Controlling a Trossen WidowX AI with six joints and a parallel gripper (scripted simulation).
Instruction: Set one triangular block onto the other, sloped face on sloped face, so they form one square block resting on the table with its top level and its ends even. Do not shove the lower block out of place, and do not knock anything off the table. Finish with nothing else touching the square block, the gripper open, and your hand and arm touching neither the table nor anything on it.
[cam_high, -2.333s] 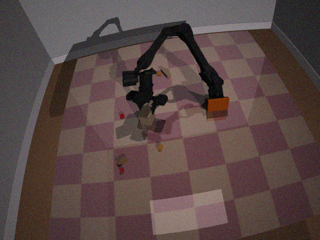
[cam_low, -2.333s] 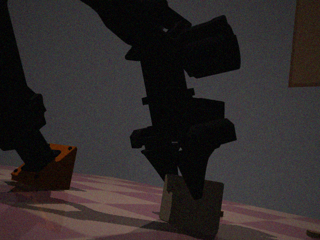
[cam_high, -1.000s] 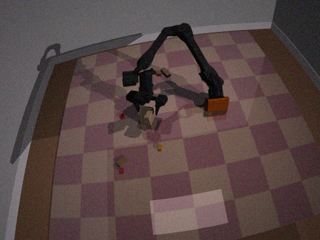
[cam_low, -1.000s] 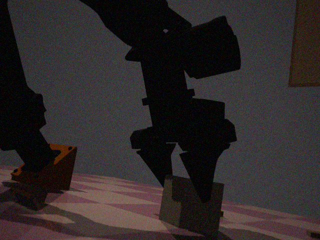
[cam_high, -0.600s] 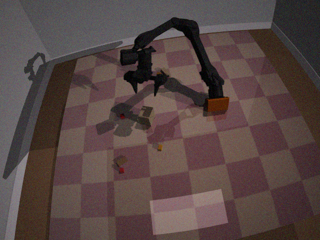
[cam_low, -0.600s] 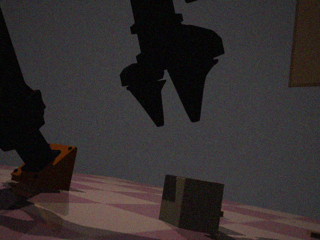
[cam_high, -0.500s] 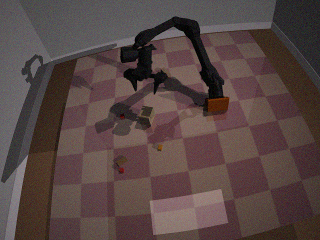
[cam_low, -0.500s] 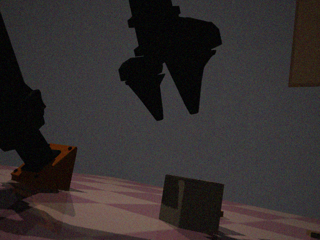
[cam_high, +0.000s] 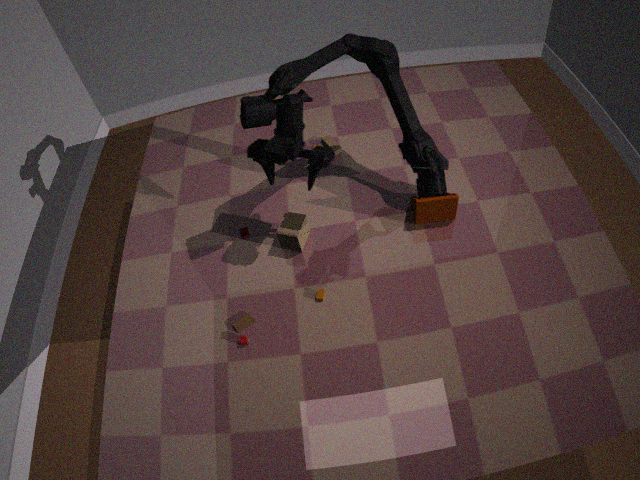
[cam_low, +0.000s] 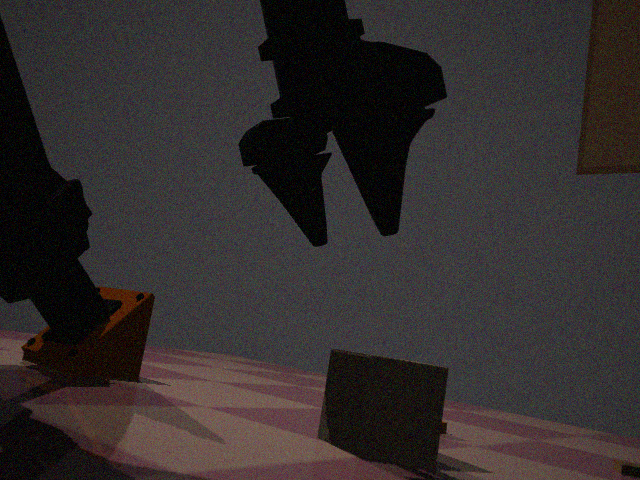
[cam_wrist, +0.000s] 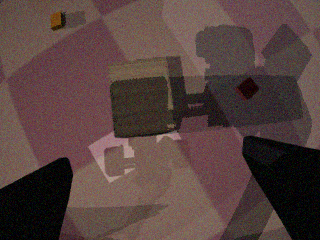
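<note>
The two triangular blocks show together as one grey-tan square block, standing on the checkered table top. Its top looks level in the exterior view. The seam between the sloped faces cannot be made out, and whether the ends are exactly even is too dim to tell. My gripper is open and empty, well above the block. The fingers point down, and clear space shows between the fingertips and the block in the exterior view.
A dark red cube lies beside the block, in shadow. A small orange-yellow block lies farther off. A tan block lies near a bright red piece. Small pieces show partly behind the gripper. The arm's base is orange.
</note>
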